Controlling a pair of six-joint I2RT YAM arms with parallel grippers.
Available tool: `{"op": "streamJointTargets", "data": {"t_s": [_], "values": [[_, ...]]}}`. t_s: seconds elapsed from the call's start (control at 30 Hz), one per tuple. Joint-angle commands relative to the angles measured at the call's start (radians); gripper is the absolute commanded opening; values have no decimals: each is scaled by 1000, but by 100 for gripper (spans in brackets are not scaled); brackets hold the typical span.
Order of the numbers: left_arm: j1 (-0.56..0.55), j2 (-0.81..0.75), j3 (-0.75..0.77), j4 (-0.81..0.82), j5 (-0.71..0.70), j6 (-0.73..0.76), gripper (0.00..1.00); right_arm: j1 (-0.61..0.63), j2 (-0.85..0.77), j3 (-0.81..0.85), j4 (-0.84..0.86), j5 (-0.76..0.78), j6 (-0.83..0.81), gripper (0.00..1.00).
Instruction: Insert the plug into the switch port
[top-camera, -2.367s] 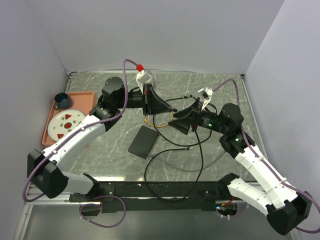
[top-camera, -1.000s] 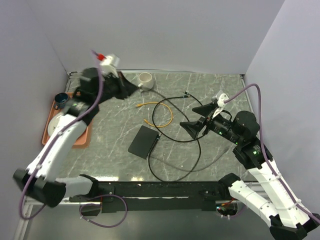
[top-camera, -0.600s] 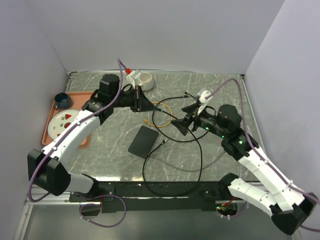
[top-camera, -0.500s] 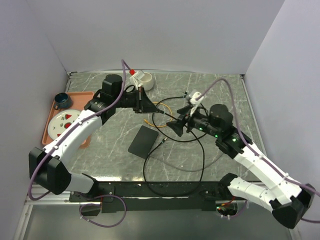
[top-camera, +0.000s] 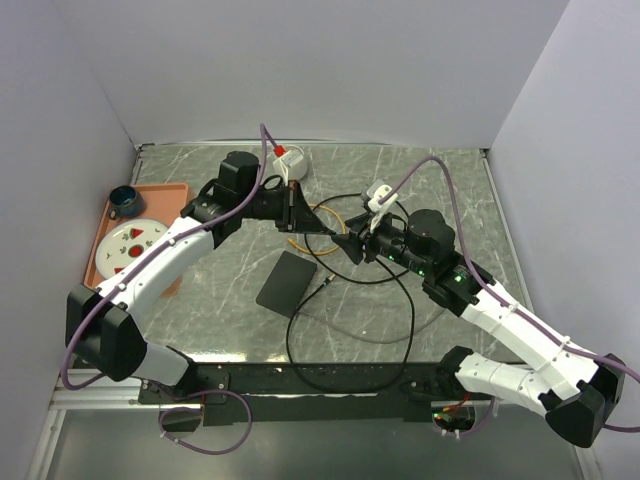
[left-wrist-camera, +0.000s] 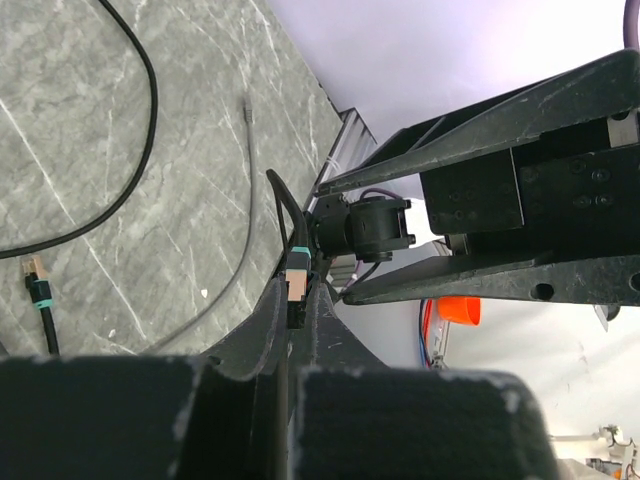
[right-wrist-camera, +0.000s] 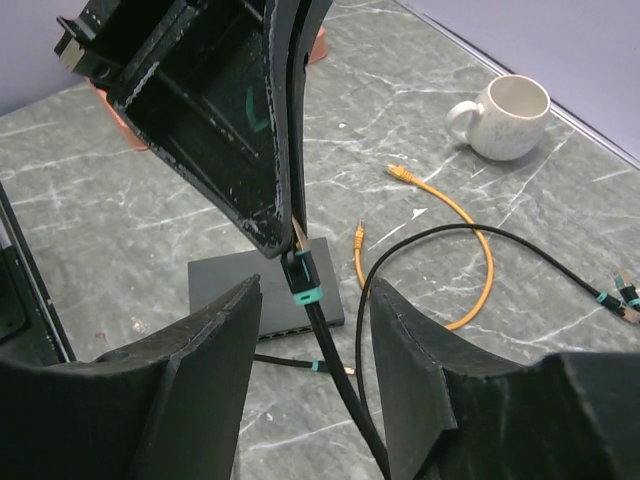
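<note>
My left gripper (top-camera: 328, 230) is shut on a black plug (left-wrist-camera: 297, 288) with a teal band and holds it in the air. In the right wrist view the plug (right-wrist-camera: 303, 275) hangs from the left fingertips (right-wrist-camera: 280, 225), and its black cable (right-wrist-camera: 345, 390) runs down between my right gripper's fingers. My right gripper (top-camera: 350, 246) is open, its jaws on either side of the plug and cable without touching them. The flat black box (top-camera: 287, 283) lies on the table below. Its row of ports (right-wrist-camera: 301, 328) faces the right wrist camera.
An orange cable (top-camera: 312, 238) and a white mug (right-wrist-camera: 505, 118) lie behind the grippers. A second plug end (right-wrist-camera: 340, 370) lies next to the box. Black cable loops (top-camera: 400, 300) cover the middle of the table. An orange tray (top-camera: 100, 262) with a plate and blue cup sits at the left.
My left arm swung from the left back to the centre, over the box. My right gripper moved left to meet it, and the cable loop shifted.
</note>
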Motion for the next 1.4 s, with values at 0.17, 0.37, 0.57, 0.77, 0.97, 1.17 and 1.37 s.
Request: {"op": "streamJointTargets", "data": {"t_s": [0.17, 0.37, 0.57, 0.77, 0.97, 1.17, 1.37], "values": [[-25, 2, 47, 8, 33, 3, 1, 7, 0, -11, 60, -9, -18, 54], [-29, 4, 54, 7, 30, 1, 1, 17, 11, -5, 35, -3, -38, 53], [-36, 7, 64, 2, 30, 1, 1, 30, 22, -8, 21, 12, -50, 52], [-40, 9, 64, 7, 33, -2, 1, 37, 28, -12, 23, 36, -60, 42], [-46, 10, 71, 5, 39, -5, 1, 35, 48, -5, 14, 54, -54, 15], [-48, 4, 67, 2, 33, 0, 3, 35, 45, -14, 27, 97, -43, 0], [-46, -30, 71, -25, -37, 35, 48, 35, 28, 0, 7, 169, -30, 0]]}}
